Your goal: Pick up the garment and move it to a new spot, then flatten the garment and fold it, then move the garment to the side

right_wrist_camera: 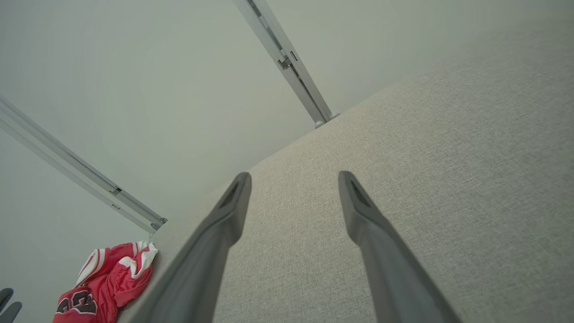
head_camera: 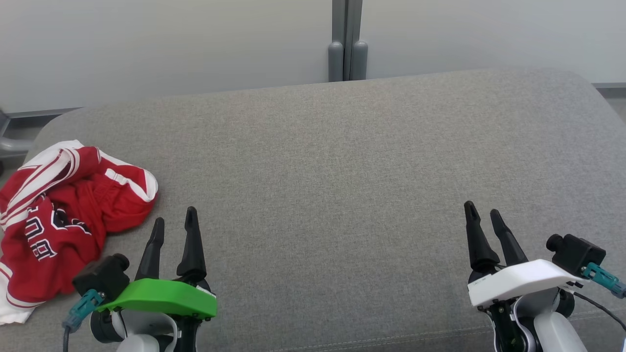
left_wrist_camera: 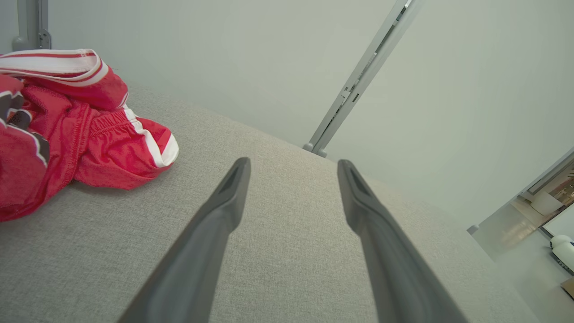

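Note:
The garment [head_camera: 63, 215] is a crumpled red jersey with white stripes and dark lettering, heaped at the left end of the grey cushioned surface [head_camera: 342, 161]. It lies at the upper left [left_wrist_camera: 67, 130] of the left wrist view and as a small heap low at the left [right_wrist_camera: 107, 285] of the right wrist view. My left gripper [head_camera: 174, 220] hovers open just right of the heap, nothing between its fingers [left_wrist_camera: 224, 202]. Far off at the lower right, my right gripper [head_camera: 484, 211] is open and empty over bare fabric, its dark fingers [right_wrist_camera: 358, 206] spread.
A pale wall with a grey vertical post [head_camera: 347, 41] runs behind the surface. The surface's rounded far edge and left corner lie close to the garment. Wide bare grey fabric stretches between the two grippers.

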